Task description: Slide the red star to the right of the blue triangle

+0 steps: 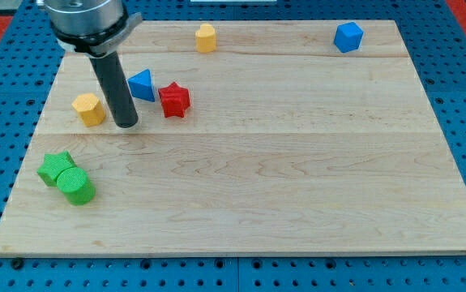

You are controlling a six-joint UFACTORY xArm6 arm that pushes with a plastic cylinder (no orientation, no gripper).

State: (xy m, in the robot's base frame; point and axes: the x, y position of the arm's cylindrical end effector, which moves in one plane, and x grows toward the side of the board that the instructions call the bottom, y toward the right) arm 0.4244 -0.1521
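The red star lies on the wooden board at the upper left, just right of the blue triangle and nearly touching it. My tip rests on the board below and left of the blue triangle, between it and a yellow hexagonal block. The rod rises from there to the arm's end at the view's top left. The tip is left of the red star, a short gap away, touching no block.
A green star and a green cylinder sit together at the left edge. A yellow block and a blue block lie along the top edge. Blue pegboard surrounds the board.
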